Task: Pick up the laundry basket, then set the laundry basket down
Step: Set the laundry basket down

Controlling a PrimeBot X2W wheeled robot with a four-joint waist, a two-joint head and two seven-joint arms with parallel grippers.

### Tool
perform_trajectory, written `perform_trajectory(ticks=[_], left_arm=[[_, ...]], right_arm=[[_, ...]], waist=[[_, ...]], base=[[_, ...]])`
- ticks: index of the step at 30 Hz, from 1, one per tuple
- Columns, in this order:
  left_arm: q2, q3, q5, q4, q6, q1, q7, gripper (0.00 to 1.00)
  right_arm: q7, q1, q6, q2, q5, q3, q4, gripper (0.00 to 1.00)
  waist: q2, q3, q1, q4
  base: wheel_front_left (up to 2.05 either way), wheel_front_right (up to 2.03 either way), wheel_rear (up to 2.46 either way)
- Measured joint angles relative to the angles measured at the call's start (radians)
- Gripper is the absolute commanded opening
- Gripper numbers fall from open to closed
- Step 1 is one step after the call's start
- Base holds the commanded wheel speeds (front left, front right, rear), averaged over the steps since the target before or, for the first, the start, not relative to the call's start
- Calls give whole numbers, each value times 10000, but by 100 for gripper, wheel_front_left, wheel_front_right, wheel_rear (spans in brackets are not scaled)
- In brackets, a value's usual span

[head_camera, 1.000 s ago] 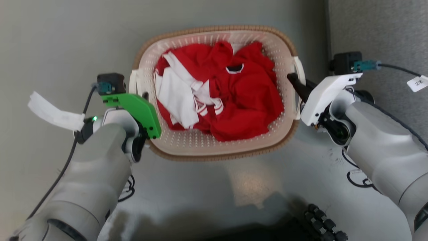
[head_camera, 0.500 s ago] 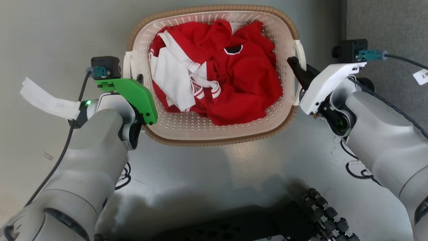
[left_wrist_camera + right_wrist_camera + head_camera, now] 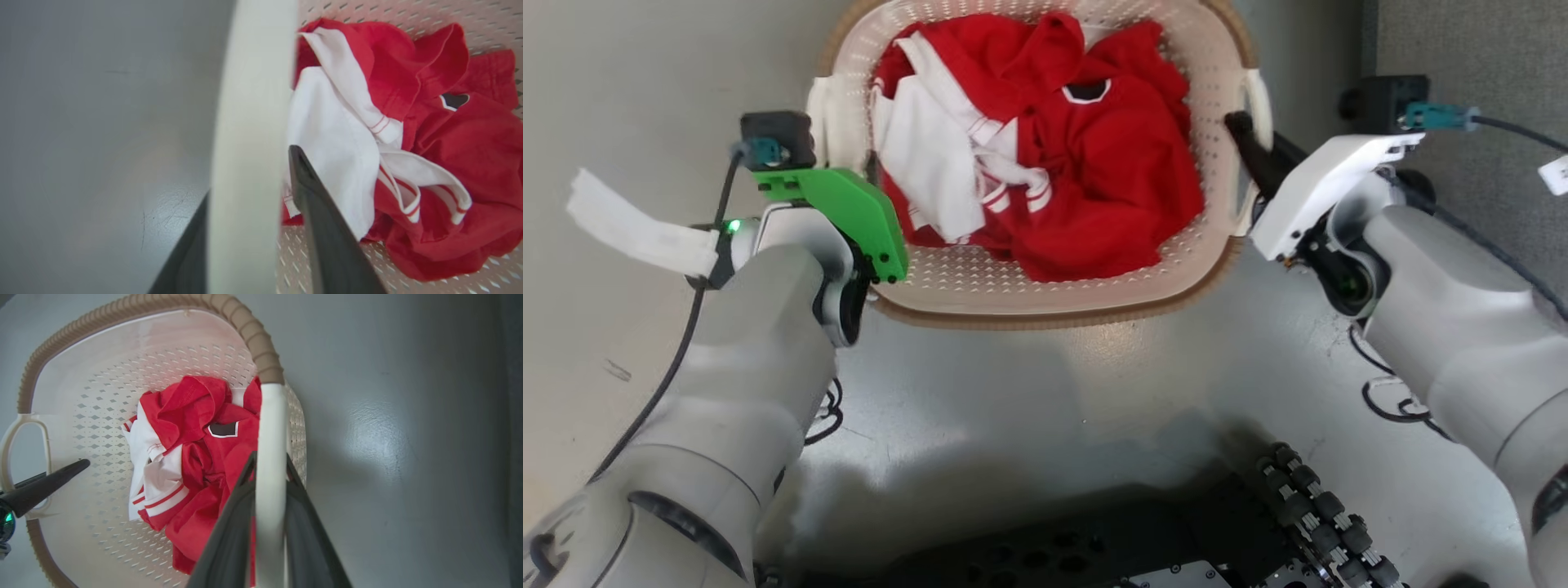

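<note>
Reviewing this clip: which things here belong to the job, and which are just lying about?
Job: laundry basket; left gripper and right gripper, both opening to let go of it.
Incidental: red and white clothes inside the basket; grey floor; looped black cable.

Soft, even light that seems to come from above, nothing blown out. The floor (image 3: 1045,384) just this side of the laundry basket (image 3: 1029,286) has a pale sheen, then a big murky shadow nearer the robot. Head view's a bit smeary. From the left wrist the basket's handle (image 3: 249,143) is one fat out-of-focus blur. The right wrist view bends the basket rim fisheye-style, with floor glare right of it
</note>
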Motion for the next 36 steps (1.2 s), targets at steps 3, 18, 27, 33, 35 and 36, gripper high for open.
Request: perform_trajectory(ticks=[3, 18, 27, 33, 35, 36], left_arm=[[-15, -25, -29, 19, 8, 27, 0, 100], [-8, -142, -138, 215, 8, 42, -75, 100], [-10, -253, -159, 366, -40, 251, -282, 100], [-10, -251, -242, 508, -178, 583, -548, 100], [-10, -265, -253, 541, -265, 714, -627, 100], [-10, -303, -251, 548, -276, 767, -635, 100]], right_arm=[[-2, -11, 10, 184, 35, 54, 2, 100], [-209, -26, 13, 238, 140, 303, 313, 100], [-301, 2, 13, 343, 328, 353, 600, 100], [-387, 272, 13, 443, 558, 357, 702, 100], [-395, 388, 13, 466, 577, 368, 731, 100], [-395, 436, 13, 470, 579, 385, 738, 100]], waist=[[0, 1, 0, 0], [0, -311, -1, -27], [0, -846, -1, -67], [0, -1394, -1, -84], [0, -1614, -1, -90], [0, -1728, -1, -93]], base=[[0, 0, 0], [0, 0, 0], [0, 0, 0], [0, 0, 0], [0, 0, 0], [0, 0, 0]])
